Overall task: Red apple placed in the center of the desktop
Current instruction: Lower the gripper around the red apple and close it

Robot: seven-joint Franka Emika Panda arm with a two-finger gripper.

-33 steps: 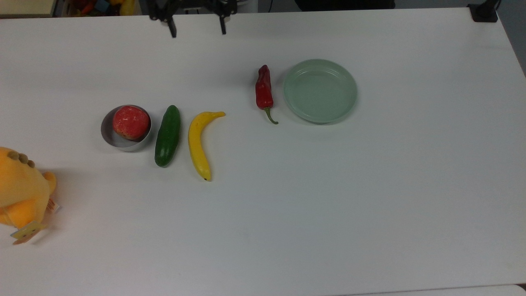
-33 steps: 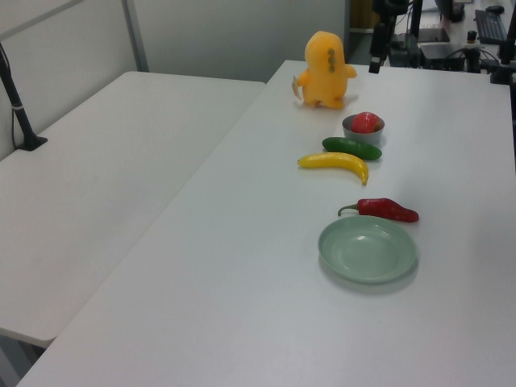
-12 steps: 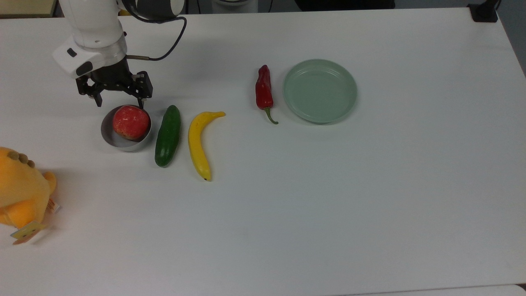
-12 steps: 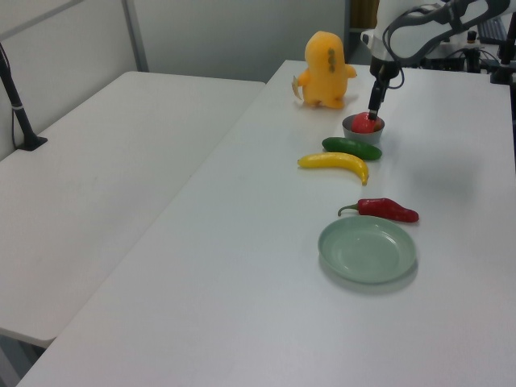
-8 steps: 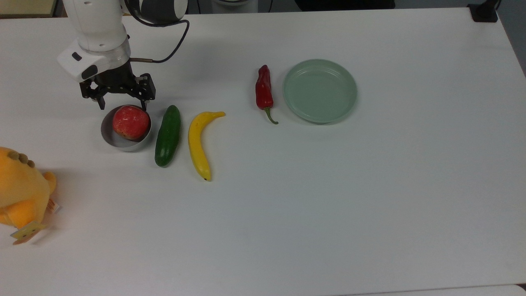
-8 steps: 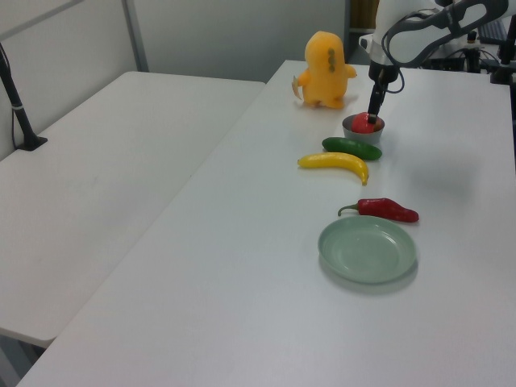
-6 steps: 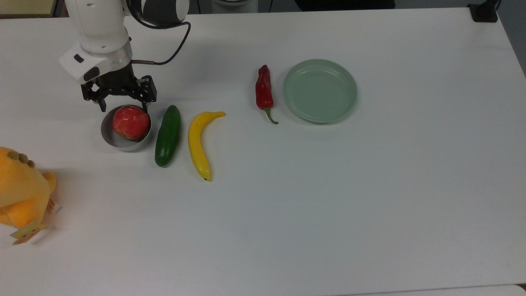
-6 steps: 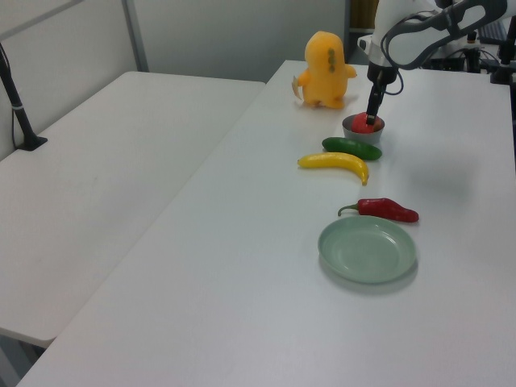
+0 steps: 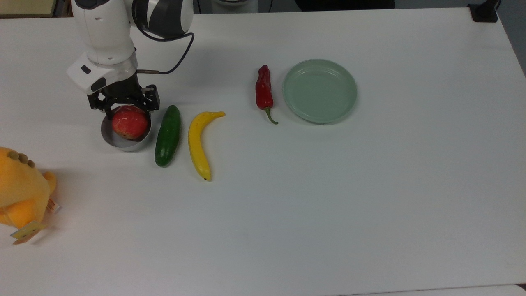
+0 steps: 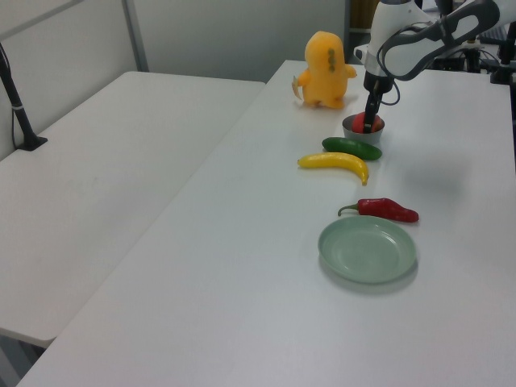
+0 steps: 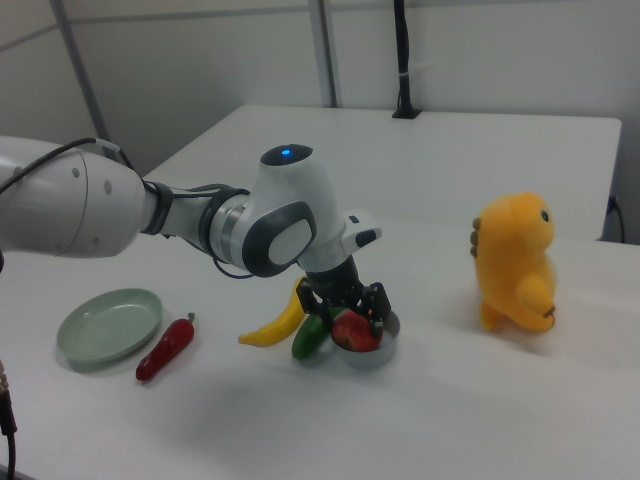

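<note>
Between the spread fingers of the gripper, unclamped: the red apple, in its grey bowl.

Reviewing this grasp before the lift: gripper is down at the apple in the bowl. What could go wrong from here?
1. The red apple sits in a small grey bowl; the gripper straddles it close to the rim, so a finger could catch the bowl and drag or tip it.
2. The cucumber lies right beside the bowl and could be knocked if the bowl shifts.
3. The apple is round, so an off-centre pinch may let it slip before reaching the desktop centre.
</note>
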